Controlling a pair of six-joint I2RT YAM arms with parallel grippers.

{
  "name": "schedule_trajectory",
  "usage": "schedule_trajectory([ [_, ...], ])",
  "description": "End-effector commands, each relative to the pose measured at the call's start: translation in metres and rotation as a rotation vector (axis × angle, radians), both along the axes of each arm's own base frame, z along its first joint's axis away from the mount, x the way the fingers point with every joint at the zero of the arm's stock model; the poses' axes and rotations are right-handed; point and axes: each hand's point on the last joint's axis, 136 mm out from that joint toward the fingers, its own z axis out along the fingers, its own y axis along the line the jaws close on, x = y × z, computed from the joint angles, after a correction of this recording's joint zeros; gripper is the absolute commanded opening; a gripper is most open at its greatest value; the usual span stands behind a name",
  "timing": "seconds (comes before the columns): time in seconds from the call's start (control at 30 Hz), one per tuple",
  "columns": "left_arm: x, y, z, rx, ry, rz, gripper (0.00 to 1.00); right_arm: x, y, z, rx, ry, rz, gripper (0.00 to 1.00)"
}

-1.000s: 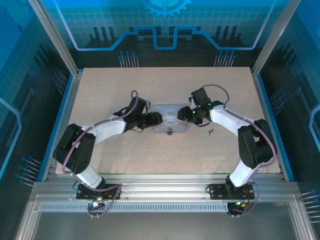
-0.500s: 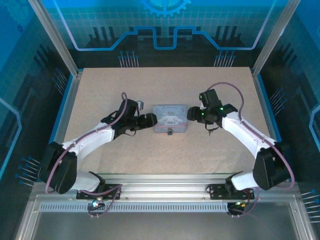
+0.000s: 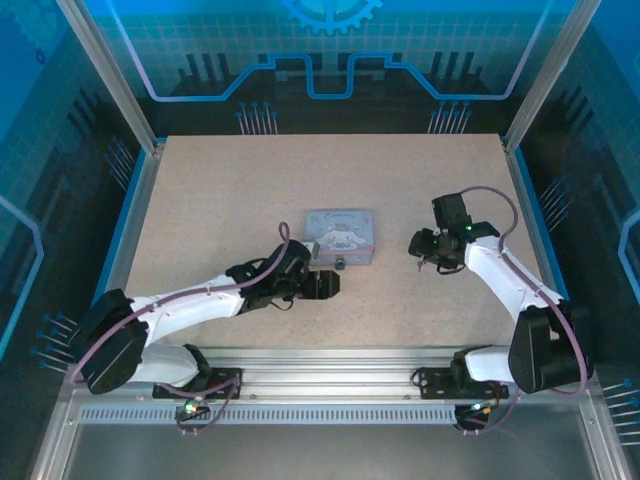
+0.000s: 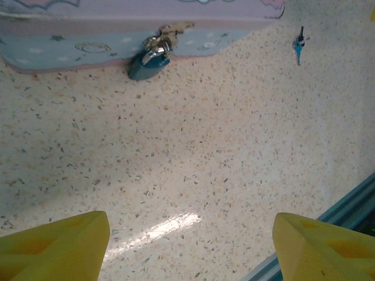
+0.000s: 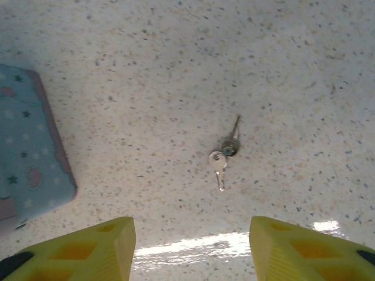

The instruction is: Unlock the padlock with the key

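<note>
The padlock, small and dark blue with a silver shackle, hangs from the clasp on the front of the pale blue tin; from above it shows at the tin's near edge. The key lies flat on the table with a second key on one ring, right of the tin. My left gripper stands open over bare table in front of the padlock, nothing between its yellow fingers. My right gripper hovers open just short of the key, apart from it.
The tin sits mid-table, its corner at the left of the right wrist view. The key also shows far right in the left wrist view. The table's silver front rail runs a stretch away from my left gripper.
My left arm has swung from the tin's left side round to its front, near the padlock. My right arm has drawn back to the right, off the tin and over the key.
</note>
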Motion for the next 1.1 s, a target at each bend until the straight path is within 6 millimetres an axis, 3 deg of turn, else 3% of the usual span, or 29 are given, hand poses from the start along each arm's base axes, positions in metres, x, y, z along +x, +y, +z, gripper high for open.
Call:
schedule_trajectory([
  [0.0,0.010,-0.007,0.008,0.028,-0.075,0.046,0.74,-0.002,-0.007,-0.013,0.006,0.054,-0.047,0.54],
  [0.3,0.010,-0.027,0.014,0.045,-0.090,0.004,0.74,0.013,-0.008,-0.035,0.035,0.118,-0.094,0.47],
  [1.07,0.004,-0.018,0.003,0.067,-0.076,0.006,0.73,0.031,-0.017,-0.066,0.006,0.192,-0.167,0.35],
])
